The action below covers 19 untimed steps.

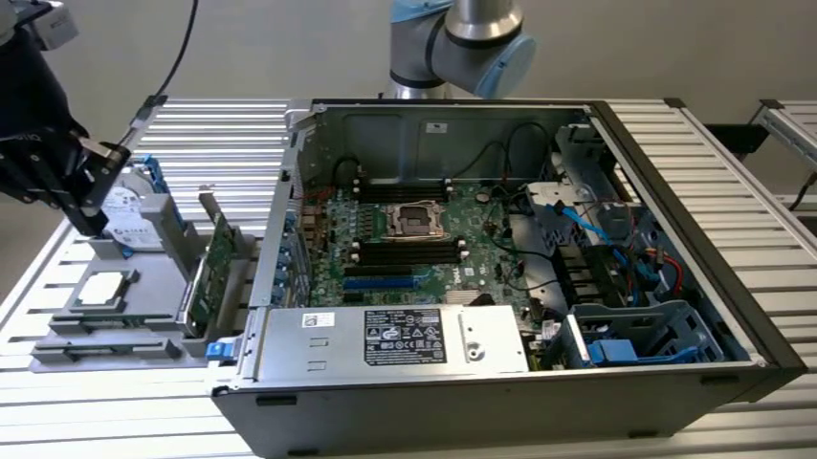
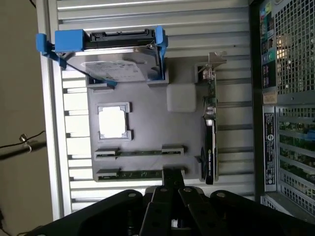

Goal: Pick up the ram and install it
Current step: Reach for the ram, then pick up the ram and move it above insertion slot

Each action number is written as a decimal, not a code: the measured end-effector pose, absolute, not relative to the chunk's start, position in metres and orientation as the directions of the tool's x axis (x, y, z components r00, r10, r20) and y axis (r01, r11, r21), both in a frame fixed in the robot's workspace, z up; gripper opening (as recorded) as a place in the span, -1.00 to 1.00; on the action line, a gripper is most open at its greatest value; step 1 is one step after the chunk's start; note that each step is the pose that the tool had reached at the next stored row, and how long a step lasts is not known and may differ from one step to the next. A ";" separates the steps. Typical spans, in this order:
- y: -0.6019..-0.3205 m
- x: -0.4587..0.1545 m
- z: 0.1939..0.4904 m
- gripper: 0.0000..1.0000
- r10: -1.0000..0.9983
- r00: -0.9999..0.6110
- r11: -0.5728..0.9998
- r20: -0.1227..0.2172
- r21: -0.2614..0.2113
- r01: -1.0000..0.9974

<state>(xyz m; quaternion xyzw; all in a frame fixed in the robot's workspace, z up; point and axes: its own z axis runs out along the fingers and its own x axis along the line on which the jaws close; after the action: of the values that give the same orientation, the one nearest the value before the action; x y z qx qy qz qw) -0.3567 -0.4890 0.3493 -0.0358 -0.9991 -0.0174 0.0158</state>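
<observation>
Two ram sticks lie edge-up in a grey holder tray [image 2: 147, 105]: one thin green stick [image 2: 140, 152] and a second [image 2: 139, 174] beside it, closer to the gripper. My black gripper [image 2: 172, 177] hangs above the tray with its fingers shut and nothing between them, its tip over one end of the closer stick. In the exterior view the gripper [image 1: 87, 222] is at the left, over the front part of the tray [image 1: 141, 287], beside the open computer case. Black memory slots [image 1: 406, 251] lie on the motherboard next to the CPU socket [image 1: 415, 220].
The tray also holds a hard drive in a blue caddy [image 2: 115, 61], a CPU [image 2: 113, 122] and a large green expansion card standing on edge [image 2: 210, 142]. The open case [image 1: 638, 239] has cables, a drive cage and a power supply [image 1: 396, 337]. Everything rests on a slatted metal table [image 1: 217, 124].
</observation>
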 end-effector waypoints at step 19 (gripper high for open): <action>-0.504 -0.371 0.341 -0.79 0.071 -0.996 0.997 0.053 0.032 0.073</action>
<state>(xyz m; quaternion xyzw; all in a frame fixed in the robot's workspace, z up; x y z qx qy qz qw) -0.3712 -0.5039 0.3414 -0.0359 -0.9989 -0.0172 0.0257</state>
